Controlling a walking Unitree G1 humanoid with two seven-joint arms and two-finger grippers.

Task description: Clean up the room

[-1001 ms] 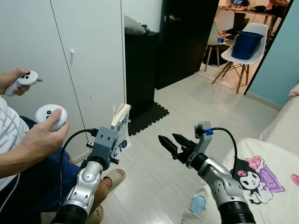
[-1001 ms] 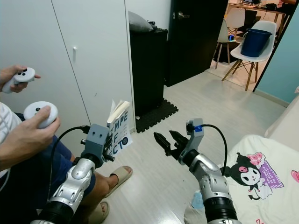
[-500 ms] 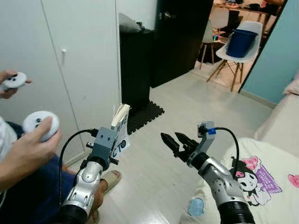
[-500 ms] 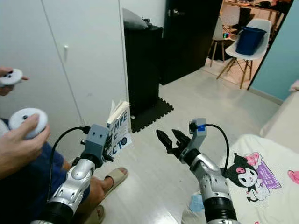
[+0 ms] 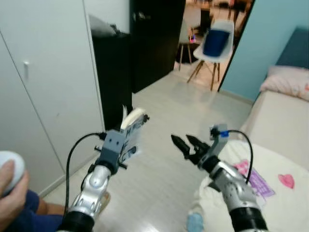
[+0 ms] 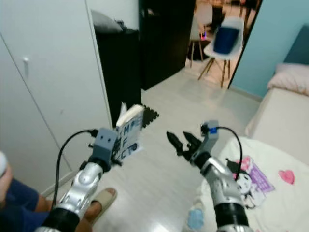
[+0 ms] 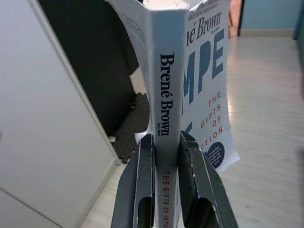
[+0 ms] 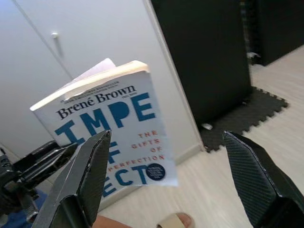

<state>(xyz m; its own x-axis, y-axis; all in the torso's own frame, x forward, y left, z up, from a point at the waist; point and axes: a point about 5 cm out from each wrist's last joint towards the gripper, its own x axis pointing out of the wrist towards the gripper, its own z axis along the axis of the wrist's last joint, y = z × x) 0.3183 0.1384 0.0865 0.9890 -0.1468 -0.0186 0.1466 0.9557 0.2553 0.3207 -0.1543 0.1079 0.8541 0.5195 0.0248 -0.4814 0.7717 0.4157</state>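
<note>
Left wrist view: left gripper (image 7: 166,142) pinches the white paperback book with blue lettering (image 7: 190,80) by its spine, upright.
View has swung right toward the bed (image 5: 289,111); book still carried, right gripper (image 5: 185,143) spread, empty.

Your left gripper (image 7: 166,185) clamps matt black plastic fingers (image 7: 137,190) on a glossy white paperback (image 7: 190,76) with paper pages. Beyond the right gripper (image 5: 186,143), the pale wood-look floor (image 5: 164,169) shines smoothly. Beside that claw lies soft printed cloth bedding (image 5: 270,193). The wardrobe doors (image 5: 43,87) look smooth, matt white.
</note>
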